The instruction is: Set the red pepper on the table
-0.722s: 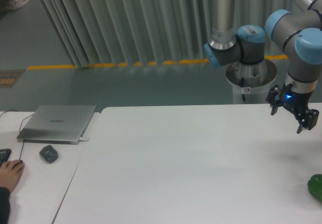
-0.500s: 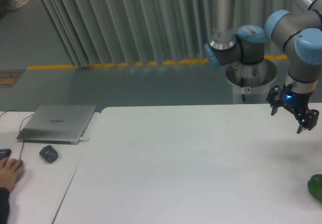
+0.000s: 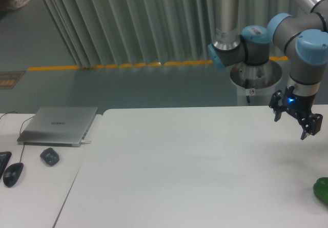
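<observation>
You will not find the red pepper anywhere in this view, so its place and the way its long axis points cannot be told. Your tool (image 3: 291,121) hangs above the far right part of the table (image 3: 195,166), its two dark fingers (image 3: 305,127) spread apart with nothing between them and a small blue light glowing at the wrist. At the right edge a glossy green vegetable (image 3: 322,189) sits on the table, cut off by the frame so only its left part shows; it lies well apart from the tool, nearer you. The arm (image 3: 302,48) is partly cropped at the top and right. On the narrower desk (image 3: 36,187) to the left you have a closed laptop (image 3: 59,125), a small dark object (image 3: 49,156) just in front of it, and a mouse (image 3: 13,173) beside a keyboard corner (image 3: 3,160) clipped by the left edge. Nothing lies on the table between the tool and the green vegetable.
</observation>
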